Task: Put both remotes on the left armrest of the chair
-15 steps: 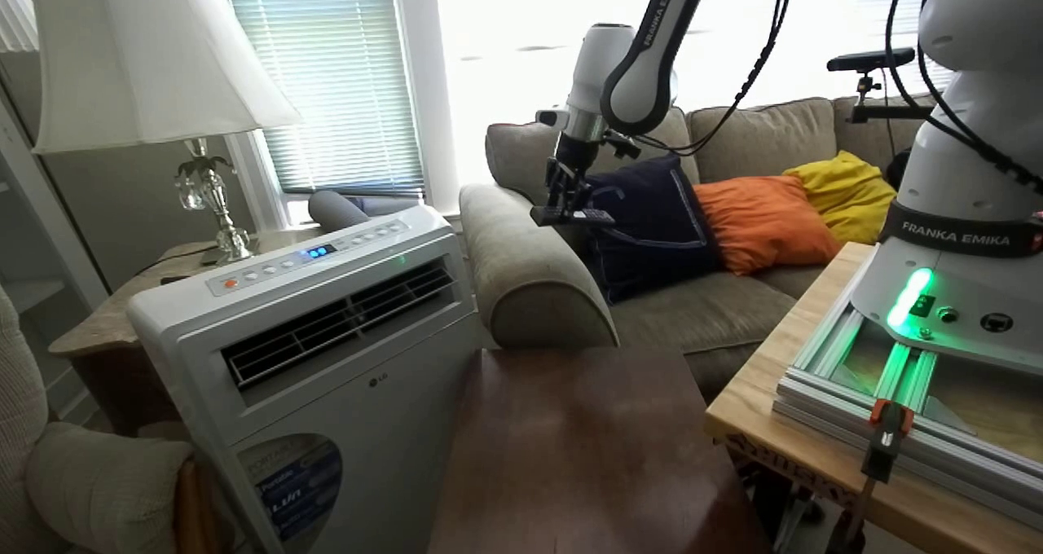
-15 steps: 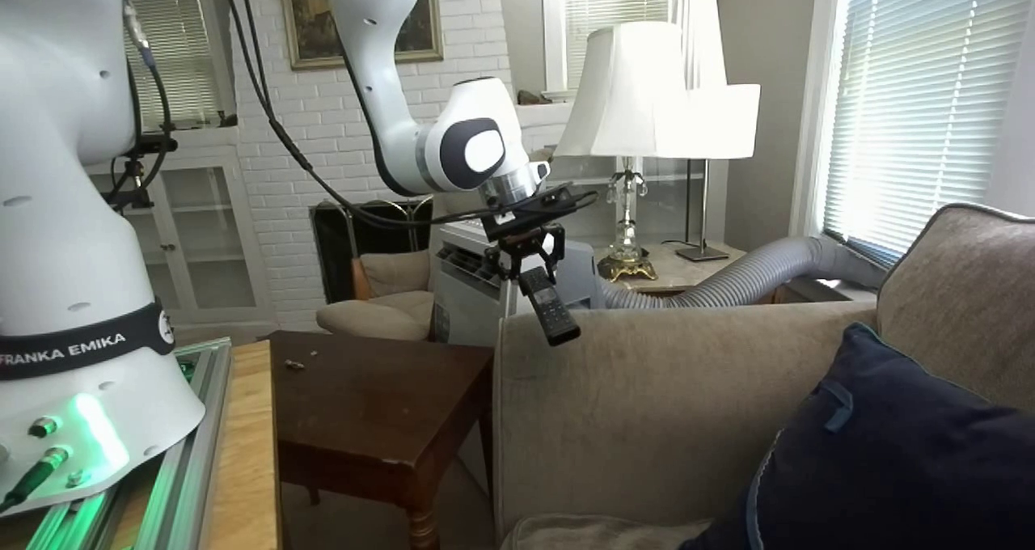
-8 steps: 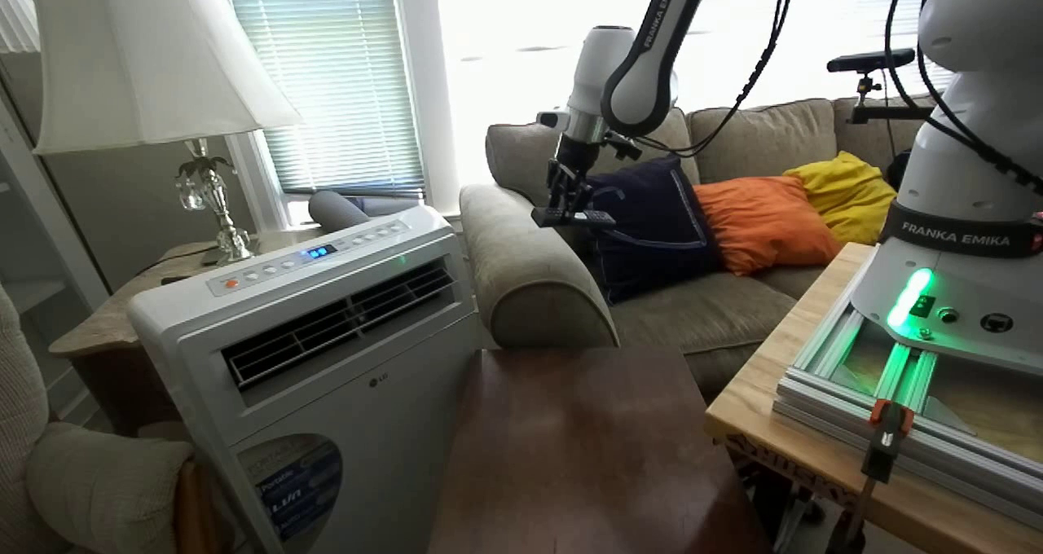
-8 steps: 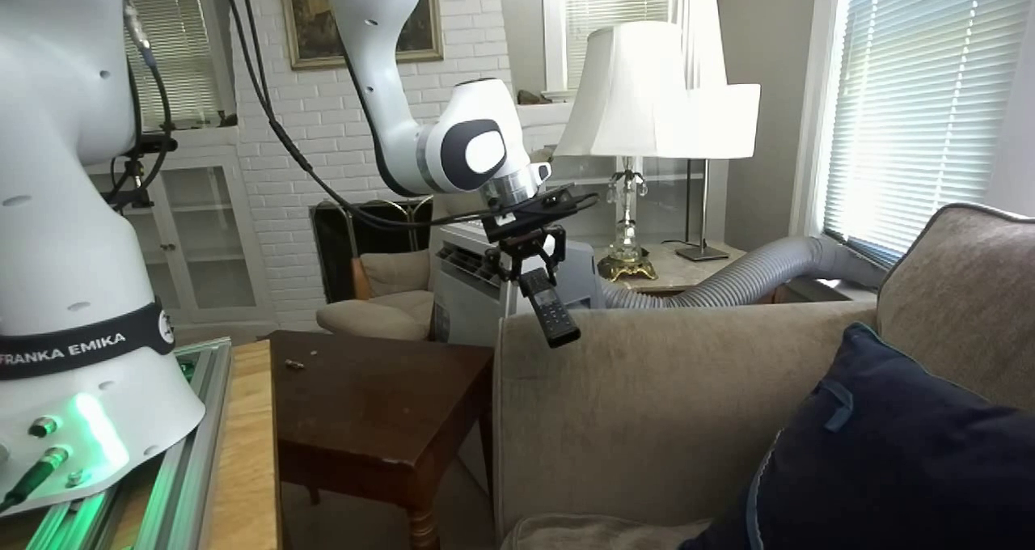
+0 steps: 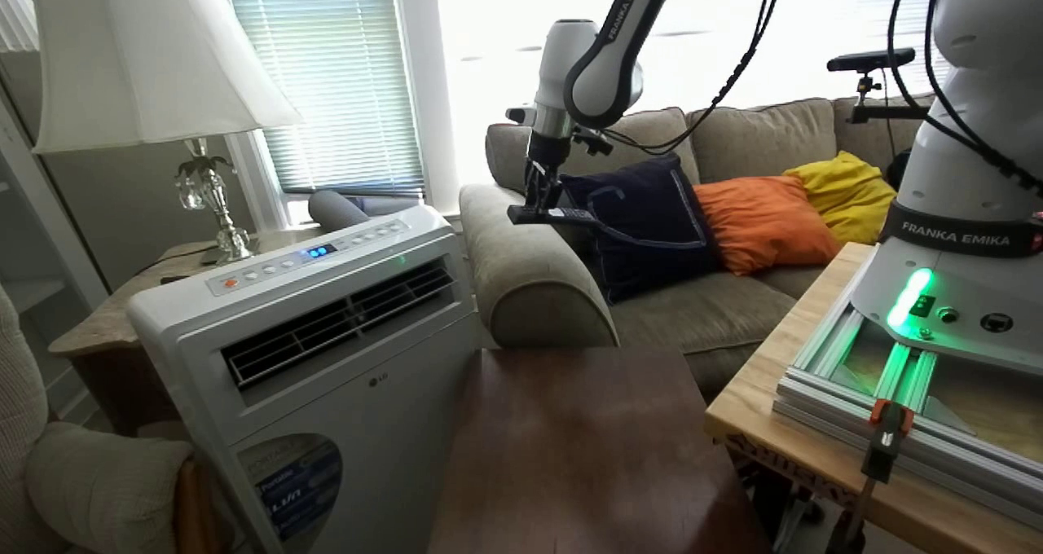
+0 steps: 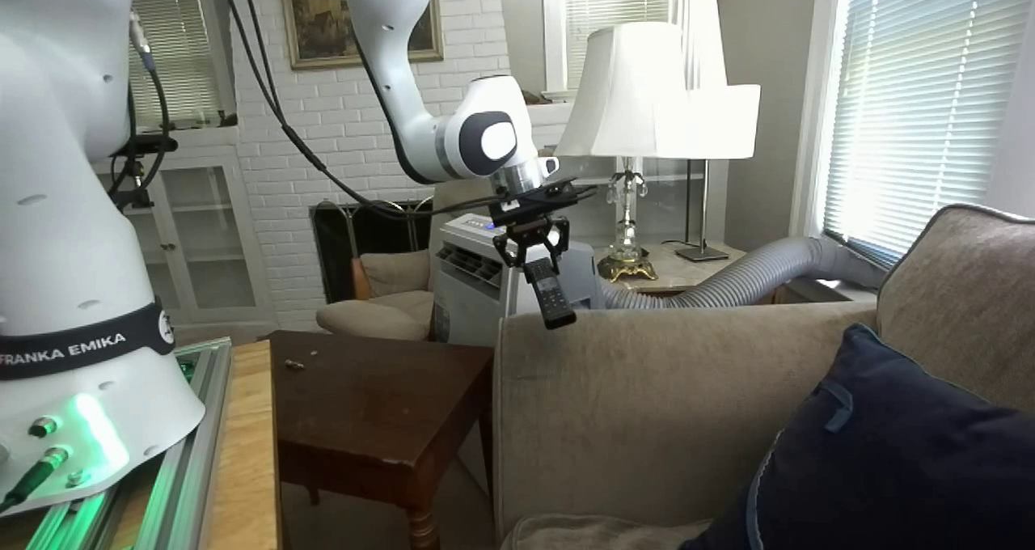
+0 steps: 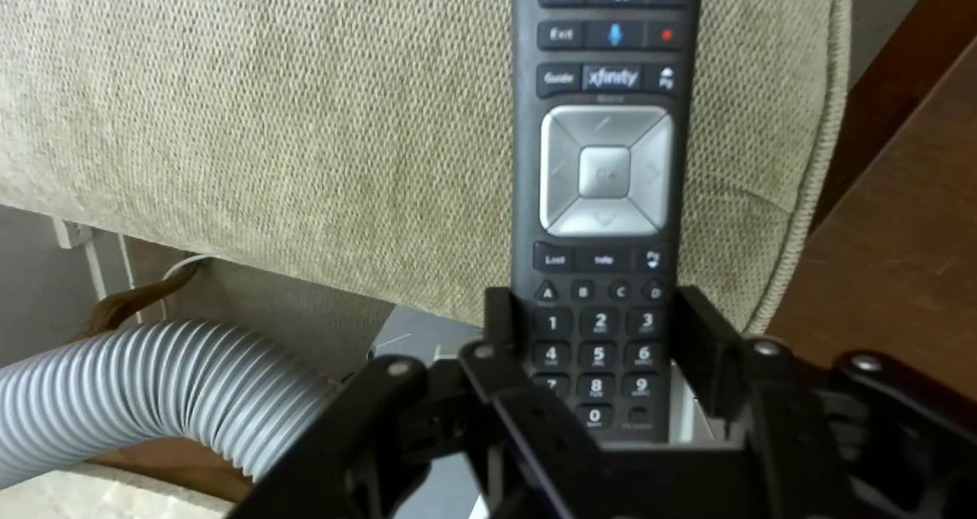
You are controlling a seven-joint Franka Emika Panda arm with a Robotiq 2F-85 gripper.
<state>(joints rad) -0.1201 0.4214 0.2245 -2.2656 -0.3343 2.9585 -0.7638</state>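
Observation:
A black remote (image 7: 603, 175) with a silver pad is clamped by its number-key end between the fingers of my gripper (image 7: 591, 305). Its far end sticks out past the fingertips. Below it lies the chair's left armrest (image 7: 343, 130), broad, beige and rounded. Both exterior views show the gripper (image 5: 542, 200) holding the remote (image 6: 552, 298) over this armrest (image 5: 530, 265), tilted down toward the seat side in an exterior view (image 6: 540, 260). The remote looks apart from the fabric, though the gap is hard to judge. No other remote can be made out.
A navy cushion (image 5: 644, 220) leans beside the armrest on the seat side. On the outer side stand a white air conditioner (image 5: 326, 326) and its grey hose (image 7: 175, 389). A brown table (image 5: 578, 448) meets the armrest's front. A small dark item (image 5: 173, 279) on the side table is unclear.
Over the last half second the arm has carried the remote toward the armrest's outer side and slightly up, away from the navy cushion. Before that it hardly moved. The grip is unchanged.

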